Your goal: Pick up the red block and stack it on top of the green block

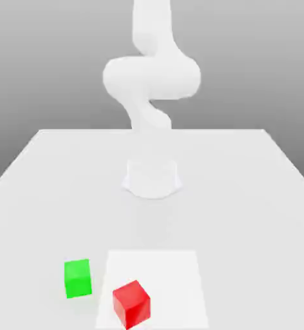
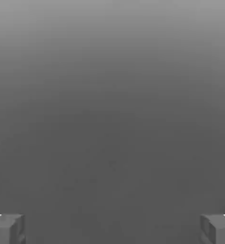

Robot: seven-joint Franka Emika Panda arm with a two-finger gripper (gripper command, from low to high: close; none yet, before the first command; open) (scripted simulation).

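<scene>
Right now, you have the jaws of the gripper (image 2: 112,229) spread wide, as the hand view shows: the two fingertips (image 2: 7,228) face each other across a broad gap, with plain grey backdrop between them. Take the white square panel on the tabletop as your landmark for the rest. In the exterior view, your red block (image 1: 131,305) sits on that white square panel (image 1: 171,283), over toward the exterior view's left and close to the panel's edge nearest the camera. You can see it is turned at an angle to the panel's sides, one of its corners pointing toward the camera. Your green block (image 1: 78,279) rests on the pale tabletop (image 1: 257,225), just beside the panel on the exterior view's left, a little farther from the camera than the red one and turned only slightly. The two blocks stand apart from each other, so you have a strip of panel and tabletop between them. Behind the panel, well apart from it, you can see the Panda arm's white base (image 1: 152,180), with the white Panda arm (image 1: 151,77) rising above it
</scene>
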